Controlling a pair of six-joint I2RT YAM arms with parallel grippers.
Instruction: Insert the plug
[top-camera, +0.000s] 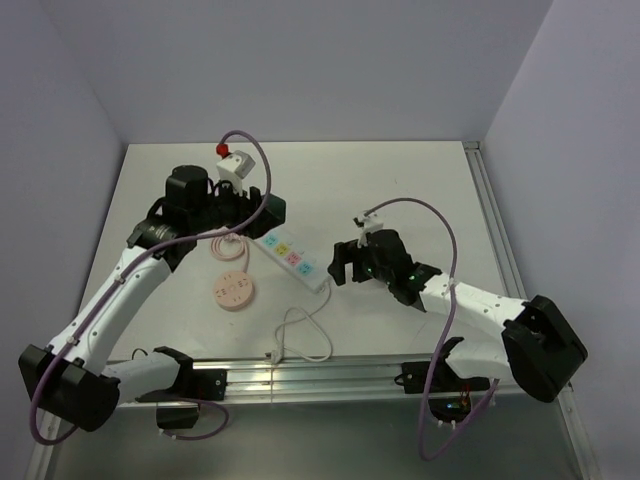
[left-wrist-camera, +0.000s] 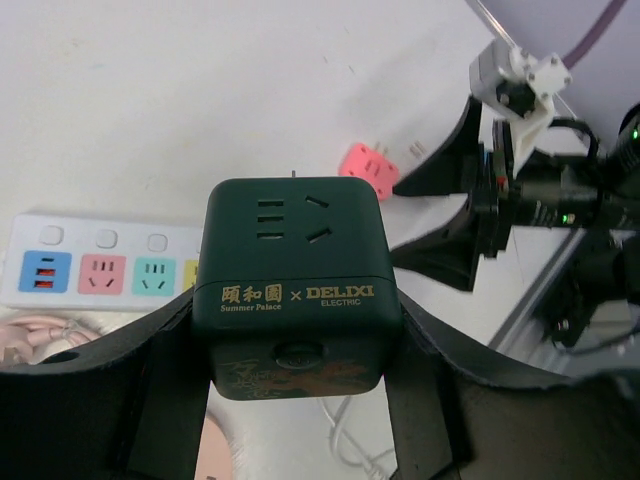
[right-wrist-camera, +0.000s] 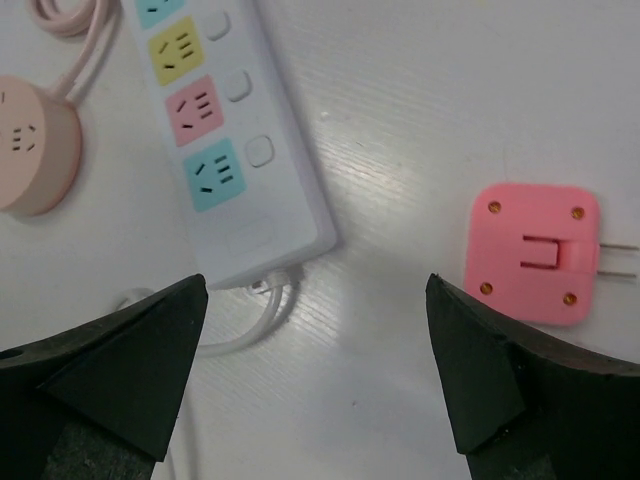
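My left gripper (top-camera: 270, 210) (left-wrist-camera: 295, 345) is shut on a dark green cube plug adapter (left-wrist-camera: 292, 275) with gold lettering and holds it above the far end of the white power strip (top-camera: 290, 255). The strip's coloured sockets show in the left wrist view (left-wrist-camera: 100, 268) and the right wrist view (right-wrist-camera: 225, 150). A small pink flat plug (right-wrist-camera: 533, 255) lies on the table, prongs pointing right; it also shows in the left wrist view (left-wrist-camera: 368, 168). My right gripper (top-camera: 343, 263) (right-wrist-camera: 320, 335) is open and empty, low over the table between the strip's near end and the pink plug.
A pink round socket (top-camera: 233, 291) (right-wrist-camera: 35, 145) with a pink cord lies left of the strip. The strip's white cable (top-camera: 300, 335) loops toward the metal rail (top-camera: 300, 378) at the near edge. Walls enclose the table on both sides.
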